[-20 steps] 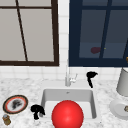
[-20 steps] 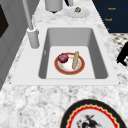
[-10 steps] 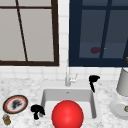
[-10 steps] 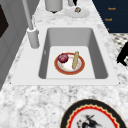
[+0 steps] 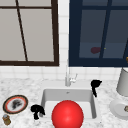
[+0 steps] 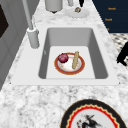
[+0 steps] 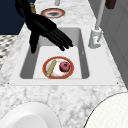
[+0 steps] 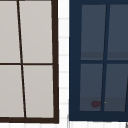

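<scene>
Front view: the left hand hangs at the lower left of the frame, over the desk just beside the sink's left rim, and I cannot tell whether its fingers are open or curled. Just right of centre, the right hand hovers above the sink's back right corner with fingers pointing forward, holding nothing. Right side view puts this hand in the upper left, fingers straight and spread over the basin, well above the red-rimmed plate on the sink floor. On that plate lie a dark red round fruit and a tan stick-shaped piece, side by side. A patterned plate sits on the desk near the left hand, and the faucet stands behind the sink.
</scene>
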Robot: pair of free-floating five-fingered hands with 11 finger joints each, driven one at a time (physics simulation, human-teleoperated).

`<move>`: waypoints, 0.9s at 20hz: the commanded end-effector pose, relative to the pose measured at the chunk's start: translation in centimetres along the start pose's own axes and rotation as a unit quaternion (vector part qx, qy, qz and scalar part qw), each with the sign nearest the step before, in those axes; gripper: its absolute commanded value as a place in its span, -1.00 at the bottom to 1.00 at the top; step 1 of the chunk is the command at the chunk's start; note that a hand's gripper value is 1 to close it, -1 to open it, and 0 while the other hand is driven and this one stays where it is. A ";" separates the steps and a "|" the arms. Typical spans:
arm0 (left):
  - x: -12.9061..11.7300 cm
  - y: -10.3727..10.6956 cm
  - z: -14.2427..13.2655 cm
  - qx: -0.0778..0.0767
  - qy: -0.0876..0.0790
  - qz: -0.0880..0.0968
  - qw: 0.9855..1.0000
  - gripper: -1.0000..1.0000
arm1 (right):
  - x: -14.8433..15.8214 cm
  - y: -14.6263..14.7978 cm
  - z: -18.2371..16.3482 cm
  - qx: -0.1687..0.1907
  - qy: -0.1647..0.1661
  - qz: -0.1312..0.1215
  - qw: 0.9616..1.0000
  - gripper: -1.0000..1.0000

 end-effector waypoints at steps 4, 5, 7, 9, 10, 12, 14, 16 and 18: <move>0.0 0.0 0.0 0.000 0.000 0.000 1.000 0.00 | -2.4 0.7 2.1 -0.030 -0.008 -0.053 0.998 -1.00; 0.0 0.0 0.0 0.000 0.000 0.000 1.000 0.00 | -2.8 0.6 2.4 -0.025 -0.010 -0.055 0.998 -1.00; 0.0 0.0 0.0 0.000 0.000 0.000 1.000 0.00 | -2.9 0.9 1.9 -0.008 -0.023 -0.076 0.997 -1.00; 0.0 0.0 0.0 0.000 0.000 0.000 1.000 0.00 | -3.1 1.3 2.1 -0.010 -0.020 -0.083 0.996 -1.00; 0.0 0.0 0.0 0.000 0.000 0.000 1.000 0.00 | -3.4 1.5 2.7 -0.006 -0.017 -0.084 0.996 -1.00; 0.0 0.0 0.0 0.000 0.000 0.000 1.000 0.00 | -3.9 1.5 3.2 -0.004 -0.017 -0.089 0.996 -1.00; 0.0 0.0 0.0 0.000 0.000 0.000 1.000 0.00 | -4.3 1.7 3.8 0.001 -0.019 -0.096 0.995 -1.00; 0.0 0.0 0.0 0.000 0.000 0.000 1.000 0.00 | -4.7 2.0 4.5 0.006 -0.021 -0.105 0.994 -1.00; 0.0 0.0 0.0 0.000 0.000 0.000 1.000 0.00 | -5.0 2.2 5.1 0.009 -0.025 -0.116 0.993 -1.00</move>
